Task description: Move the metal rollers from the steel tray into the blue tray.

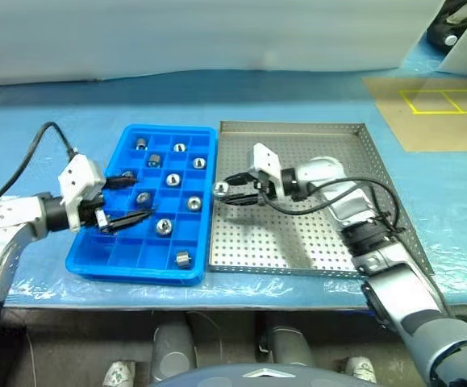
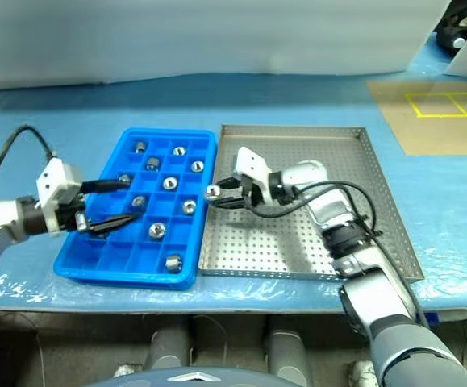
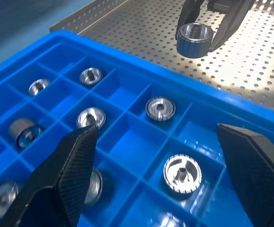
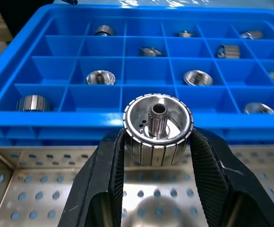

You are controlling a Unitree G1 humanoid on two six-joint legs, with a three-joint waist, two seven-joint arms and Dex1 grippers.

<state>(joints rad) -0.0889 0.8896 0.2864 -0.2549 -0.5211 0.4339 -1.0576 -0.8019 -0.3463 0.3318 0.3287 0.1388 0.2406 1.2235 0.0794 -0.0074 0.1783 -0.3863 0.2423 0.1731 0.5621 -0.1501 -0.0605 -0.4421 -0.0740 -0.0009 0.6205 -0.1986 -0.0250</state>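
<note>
1. The right gripper (image 2: 217, 196) is clamped on one metal roller (image 4: 158, 126), a finger on each ribbed flank and the open face with its centre post turned toward the wrist camera. That sideways pinch probably keeps the roller from slipping out as it is carried.
2. The held roller hangs above the perforated floor of the steel tray (image 1: 314, 242), near the tray's edge that adjoins the blue tray (image 1: 96, 262). It is not yet over any compartment, so my guess is the carry is partway done.
3. The left gripper (image 1: 128, 200) hovers over the blue tray with its two fingers spread wide and nothing between them (it looks free for another pick, or simply kept out of the way).
4. About ten metal rollers (image 1: 163, 226) already lie in the blue tray, one to a compartment, some face up and some on their sides. The grid keeps them from rolling into each other.
5. The steel tray's floor looks bare of other rollers, so the one in hand may be the last.
6. No brand, label or legible writing appears on the trays, rollers or grippers.
</note>
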